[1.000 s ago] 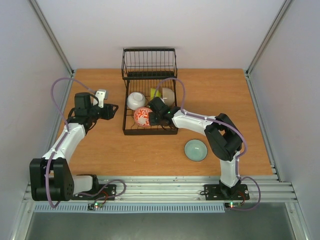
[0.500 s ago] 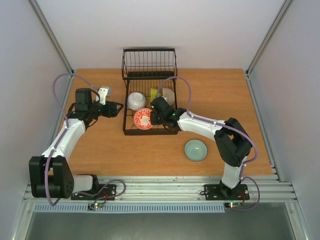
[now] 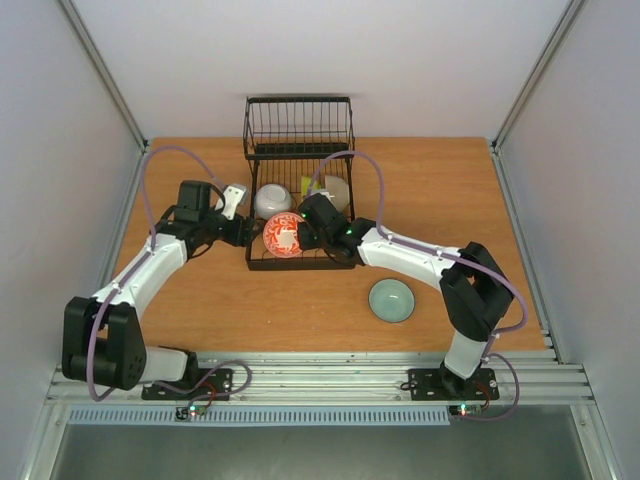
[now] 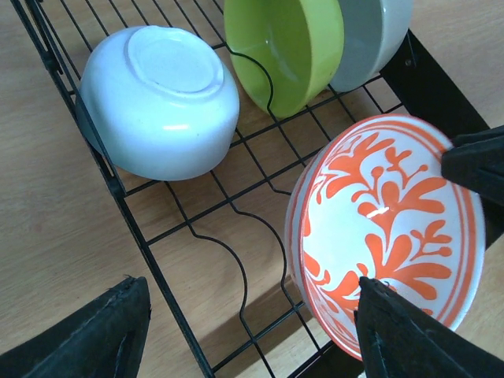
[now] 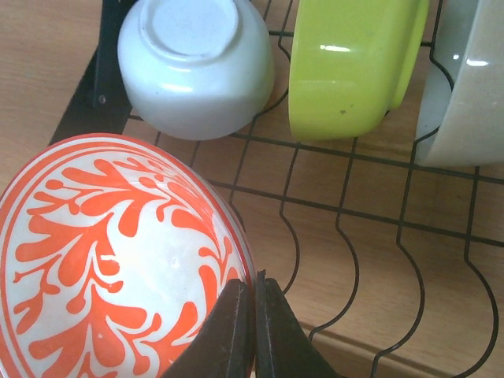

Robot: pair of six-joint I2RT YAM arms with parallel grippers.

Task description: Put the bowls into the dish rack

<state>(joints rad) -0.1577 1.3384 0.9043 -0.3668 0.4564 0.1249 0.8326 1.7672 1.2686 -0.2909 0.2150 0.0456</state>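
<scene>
The left pincer (image 3: 243, 230) hovers with its jaws apart at the left side of the dish rack (image 3: 298, 263), facing the red-patterned bowl (image 4: 386, 228). The rack stands on the table (image 3: 200, 300) midway along its far edge. In the rack, the white bowl (image 3: 272, 200) lies base up. The red-patterned bowl stands on edge in the near left part, and the yellow-green bowl (image 3: 310, 187) and cream bowl (image 3: 336, 192) lean side by side behind it. The right pincer (image 5: 253, 287) has its fingers together at the patterned rim; I cannot tell whether they pinch it. The teal bowl (image 3: 391, 300) sits upright on the table, right of the rack and toward the near edge. By my reading, three bowls are loaded, the fourth is being settled, and the teal one is not yet picked up.
</scene>
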